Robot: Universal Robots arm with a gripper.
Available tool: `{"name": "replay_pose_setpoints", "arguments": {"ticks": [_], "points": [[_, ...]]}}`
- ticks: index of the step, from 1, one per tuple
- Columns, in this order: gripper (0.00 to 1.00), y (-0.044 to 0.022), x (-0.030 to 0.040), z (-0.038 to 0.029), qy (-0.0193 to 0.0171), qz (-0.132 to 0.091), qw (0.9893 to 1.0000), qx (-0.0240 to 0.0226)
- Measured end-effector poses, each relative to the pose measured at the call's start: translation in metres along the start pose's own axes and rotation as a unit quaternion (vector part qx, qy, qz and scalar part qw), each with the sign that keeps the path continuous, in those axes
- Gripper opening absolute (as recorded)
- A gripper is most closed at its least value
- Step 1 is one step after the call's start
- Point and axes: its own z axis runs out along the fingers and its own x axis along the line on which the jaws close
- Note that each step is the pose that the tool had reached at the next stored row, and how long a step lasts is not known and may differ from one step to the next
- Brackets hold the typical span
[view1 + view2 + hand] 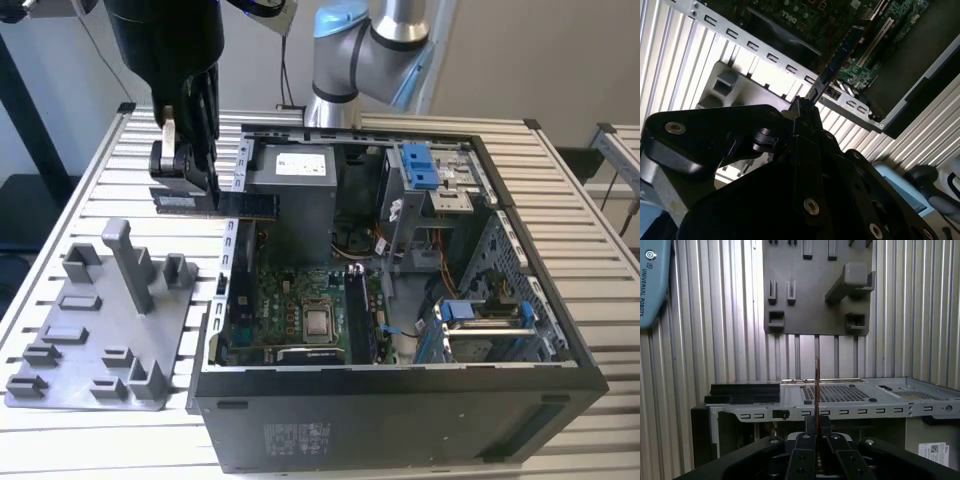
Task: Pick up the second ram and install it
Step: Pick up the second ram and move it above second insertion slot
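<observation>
Gripper (188, 185): fingers closed tight on the second ram (245, 206).
Second ram: held level, seemingly just above the open computer case (400, 410) wall, exterior view's left.
Nearby: grey fixture plate (90, 340).

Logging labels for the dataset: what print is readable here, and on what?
Blue arm cover: brand lettering, not quoted here.
Power supply label: too small to read.
Case front sticker: too small.
Case sticker in the first wrist view: blurred.
Label on the second ram: too small.
</observation>
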Motion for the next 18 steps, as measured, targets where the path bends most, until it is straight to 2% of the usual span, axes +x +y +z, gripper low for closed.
{"name": "replay_pose_setpoints", "arguments": {"ticks": [6,18], "points": [[0.14,-0.0102,-0.0004,0.0001,0.0,0.0,1.0,0.0],[0.14,-0.045,-0.0018,0.0006,0.0,0.0,1.0,-0.0002]]}}
